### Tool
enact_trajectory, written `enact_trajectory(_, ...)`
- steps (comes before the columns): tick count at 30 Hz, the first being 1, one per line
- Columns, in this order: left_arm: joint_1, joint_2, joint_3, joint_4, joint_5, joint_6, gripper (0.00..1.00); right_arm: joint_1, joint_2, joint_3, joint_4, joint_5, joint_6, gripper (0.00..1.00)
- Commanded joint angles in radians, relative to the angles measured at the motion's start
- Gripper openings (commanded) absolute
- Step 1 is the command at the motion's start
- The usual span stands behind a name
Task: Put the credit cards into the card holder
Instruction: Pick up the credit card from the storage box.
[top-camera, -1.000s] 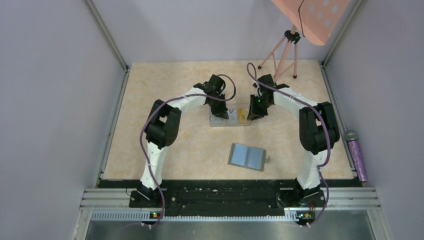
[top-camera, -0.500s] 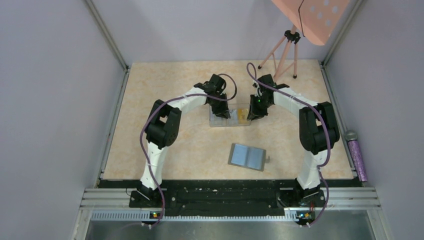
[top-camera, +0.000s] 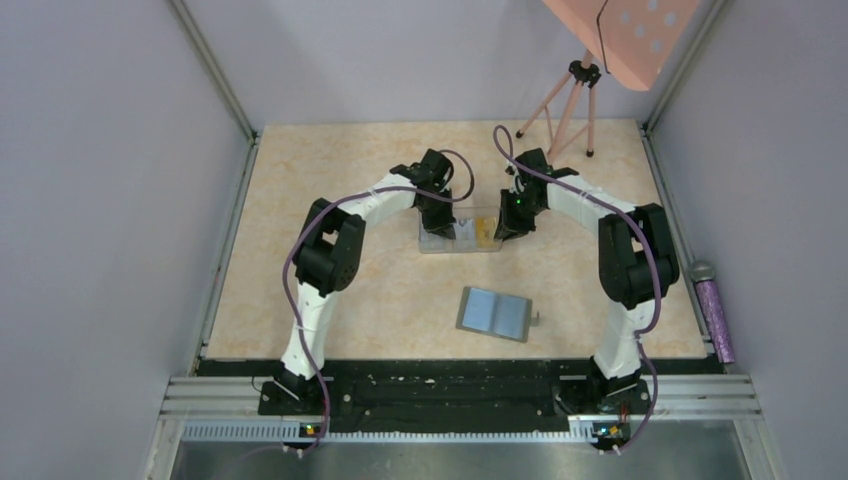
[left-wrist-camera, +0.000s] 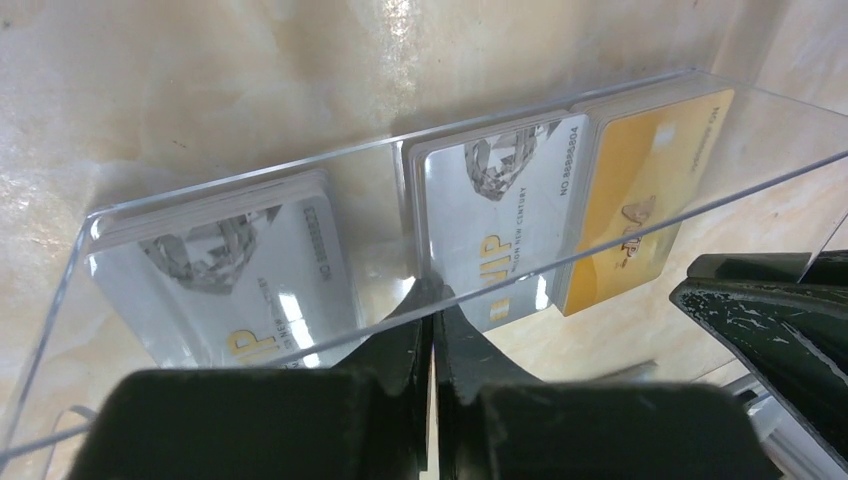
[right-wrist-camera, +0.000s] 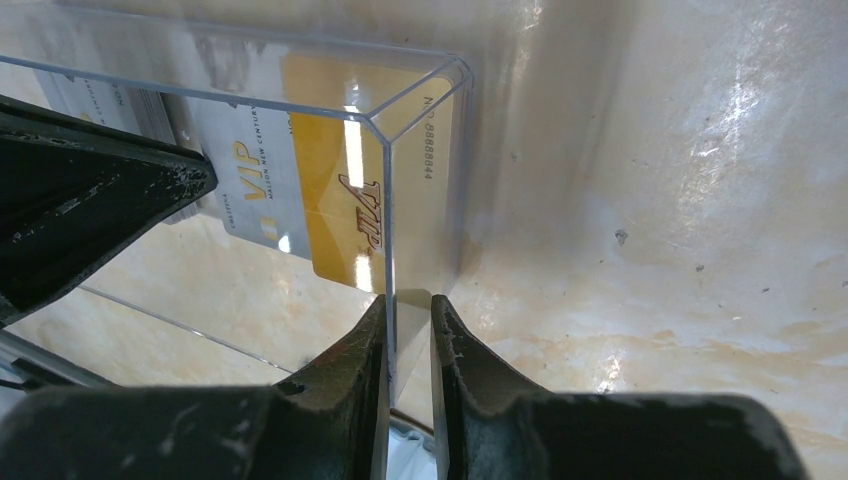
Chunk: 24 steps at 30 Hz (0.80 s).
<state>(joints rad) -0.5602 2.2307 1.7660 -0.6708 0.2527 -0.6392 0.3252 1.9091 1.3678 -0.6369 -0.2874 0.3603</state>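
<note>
My right fingers (right-wrist-camera: 408, 308) are nearly closed and pinch the end wall of the clear box (top-camera: 432, 246), at the end where the gold card (right-wrist-camera: 330, 200) lies. My left fingers (left-wrist-camera: 432, 305) are pressed together inside the box, at the gap between the two grey stacks. I cannot tell whether they have nipped a card edge or the divider, or nothing at all.

The credit cards (left-wrist-camera: 500, 215) lie flat inside the box in stacks side by side, grey in two compartments and gold at the right-arm end. Each card's long axis runs across the box, from near wall to far wall, so it points straight away from my left fingers. The middle grey stack lies just beside those tips. I judge the left arm is the one placed to draw a card out, while the right steadies the box.

The card holder (top-camera: 493, 313) lies open, blue side up, on the worktop (top-camera: 400, 300). It is on the near side of the box, apart from it, towards the right-arm end.
</note>
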Motion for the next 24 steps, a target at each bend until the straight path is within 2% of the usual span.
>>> enact_trajectory(1,-0.013,0.002,0.044,0.022,0.045,0.019,0.03,0.013,0.012,-0.002,0.023,-0.059,0.003,0.14)
enact_trajectory(24,-0.034,-0.077,0.062,0.047,0.065,0.013,0.08,0.014,0.020,-0.011,0.024,-0.071,-0.002,0.14)
